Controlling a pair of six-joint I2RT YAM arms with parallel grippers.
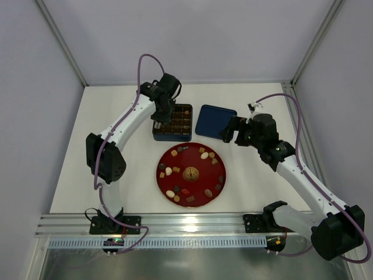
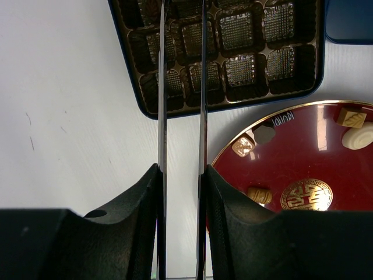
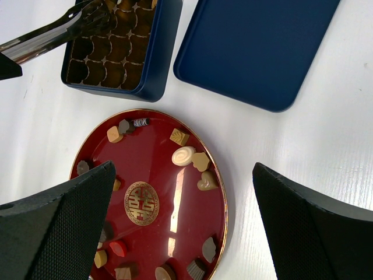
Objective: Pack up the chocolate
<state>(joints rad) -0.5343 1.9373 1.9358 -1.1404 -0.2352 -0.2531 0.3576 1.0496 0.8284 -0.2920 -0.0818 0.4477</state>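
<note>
Several small chocolates [image 1: 204, 156], dark, tan and cream, lie around the red plate [image 1: 201, 175]. They also show in the right wrist view [image 3: 183, 156] and the left wrist view [image 2: 356, 135]. My left gripper [image 1: 165, 111] is shut on metal tongs [image 2: 162, 87]. The tong blades reach out over the dark blue box [image 1: 173, 122], whose near cells [image 2: 239, 70] look empty. The tong tips [image 3: 96, 14] are over the box's far cells; I cannot tell if they hold a piece. My right gripper [image 1: 230, 133] is open and empty by the blue lid's right edge [image 3: 224, 204].
The blue box lid [image 1: 215, 121] lies flat to the right of the box, close to my right gripper; it also shows in the right wrist view [image 3: 256, 46]. The plate sits just in front of the box. White walls and a metal frame enclose the table.
</note>
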